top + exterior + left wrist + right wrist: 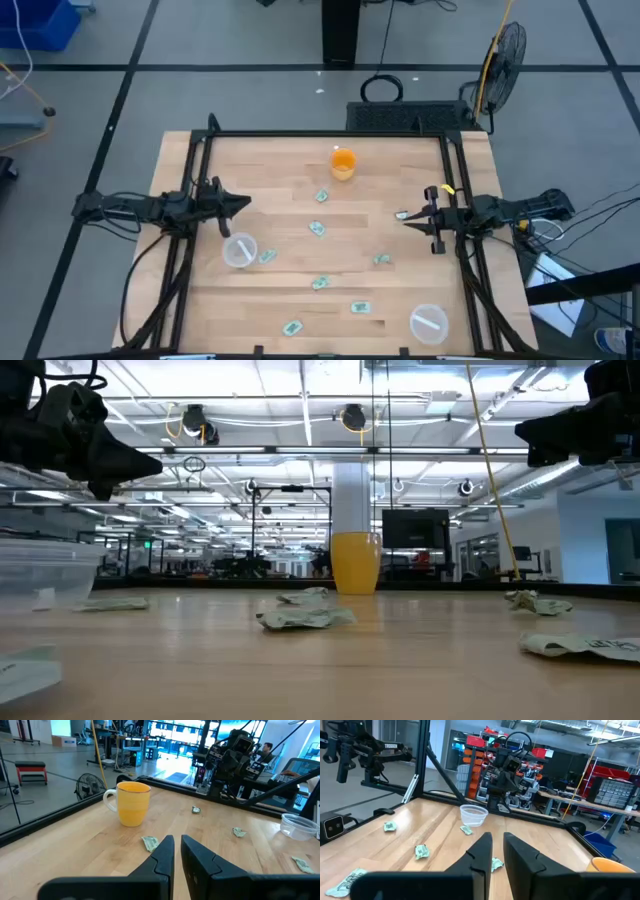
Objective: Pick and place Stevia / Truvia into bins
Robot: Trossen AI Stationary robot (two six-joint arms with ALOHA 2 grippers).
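Currently both arms are hovering above the surface (280,200), the left gripper (243,204) and right gripper (405,219) each showing jaws nearly closed on nothing. Stevia packets (319,229) are lying scattered across the middle and near part of the surface, none visibly in a cup. Being thin, light, crumpled paper, they are probably best pinched at a raised edge. One clear cup (240,250) is sitting near the left arm, another (429,323) at the near right corner; the orange mug (343,163) is standing apart.

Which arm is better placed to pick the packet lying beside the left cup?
Left. The left pincer hovers just above that clear cup and packet; the right pincer is across the table.
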